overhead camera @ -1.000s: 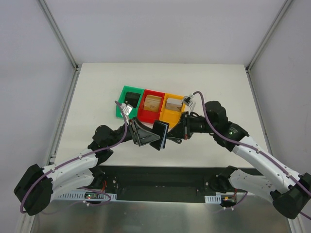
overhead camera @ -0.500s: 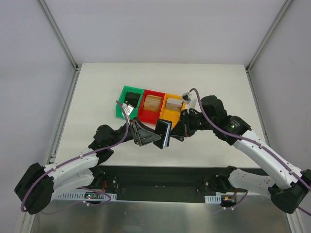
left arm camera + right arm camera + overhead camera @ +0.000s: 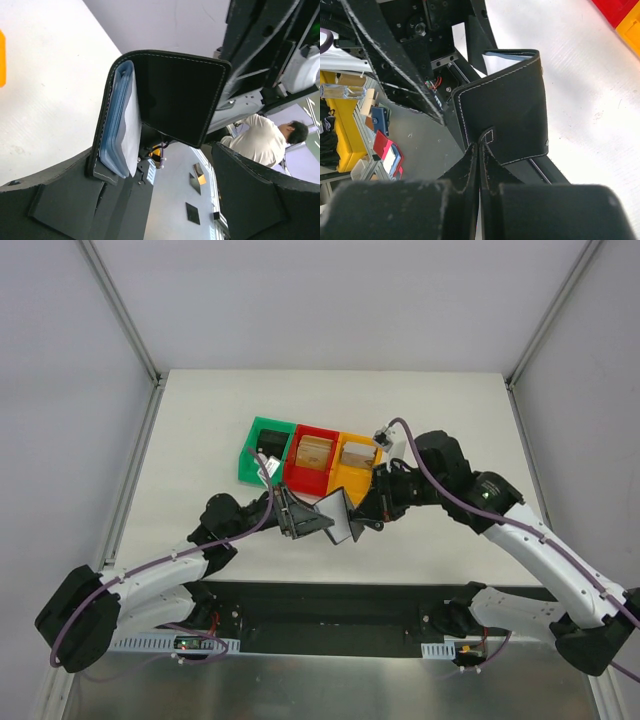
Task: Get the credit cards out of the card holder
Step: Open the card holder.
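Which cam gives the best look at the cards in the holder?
Left wrist: the cards show as a blue-and-white stack inside the open card holder. Right wrist shows only a blue edge above the cover; top external shows the holder, cards not discernible.

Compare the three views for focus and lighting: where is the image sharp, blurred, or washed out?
Top external: soft, even light with only faint shadows; the card holder and table are sharp. Left wrist: the holder's stitching is crisp, the left gripper's fingers are dark and soft, and the table is nearly washed out. Right wrist: the stitching is crisp, the right gripper's fingers are a blurred dark mass, and the table is bright.
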